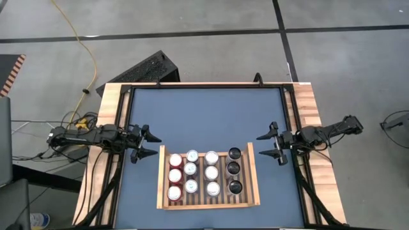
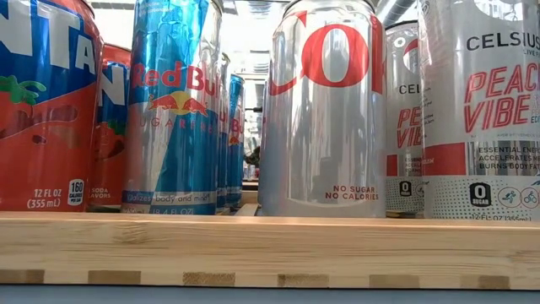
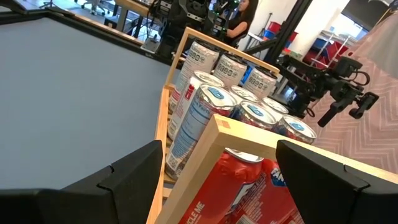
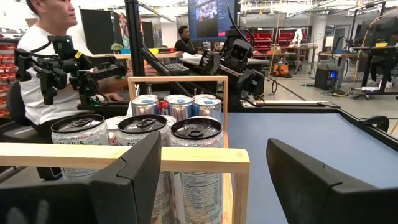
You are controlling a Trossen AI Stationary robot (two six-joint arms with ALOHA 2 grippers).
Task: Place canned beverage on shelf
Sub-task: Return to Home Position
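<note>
The light-wood shelf tray (image 1: 254, 172) lies on the blue tabletop near the near edge, holding several upright cans (image 1: 192, 170): red ones at its left, blue-silver and silver ones in the middle, dark-topped ones (image 1: 234, 168) at its right. In the low view the cans (image 2: 325, 110) stand behind the tray's rim (image 2: 270, 245). My left gripper (image 1: 152, 144) is open and empty just left of the tray; its wrist view shows the tray's corner (image 3: 217, 127). My right gripper (image 1: 267, 145) is open and empty just right of the tray (image 4: 186, 158).
The blue tabletop (image 1: 204, 115) stretches bare behind the tray, framed by wooden edges (image 1: 307, 115). A black box (image 1: 144, 69) and a yellow cable (image 1: 89, 57) lie on the floor beyond the far left corner. People (image 4: 50, 56) show in the room beyond the table.
</note>
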